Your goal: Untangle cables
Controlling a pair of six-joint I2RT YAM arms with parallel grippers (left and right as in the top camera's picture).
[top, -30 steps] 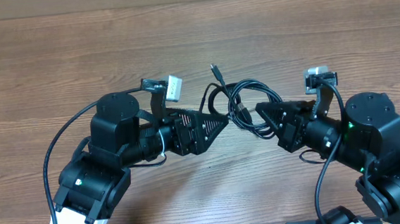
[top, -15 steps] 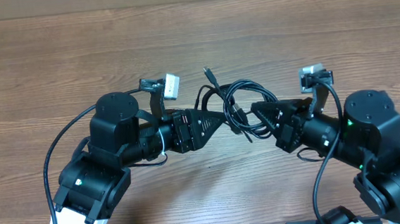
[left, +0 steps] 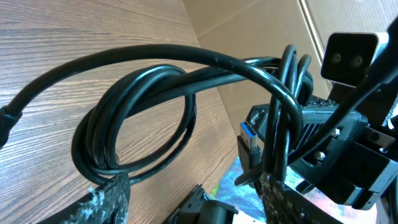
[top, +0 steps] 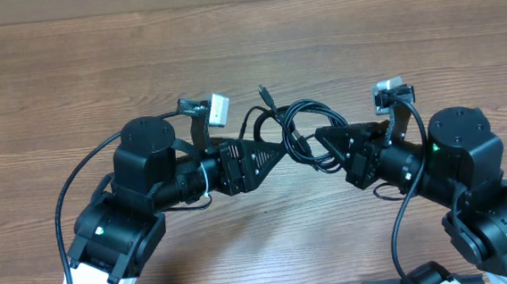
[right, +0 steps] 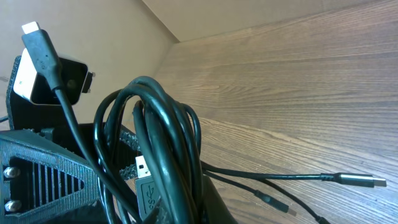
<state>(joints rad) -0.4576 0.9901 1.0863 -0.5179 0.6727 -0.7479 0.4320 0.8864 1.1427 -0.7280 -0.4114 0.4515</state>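
Right gripper (top: pixel 327 139) clamps the cable tangle (left: pixel 217 60) steady, anchoring it, while left gripper (top: pixel 281 152) straddles one loop for separation, its grip indiscernible

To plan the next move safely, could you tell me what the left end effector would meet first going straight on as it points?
Most likely the tangled cables, looped right ahead of the left end effector; the right end effector holding them lies just beyond, though depth is unclear.
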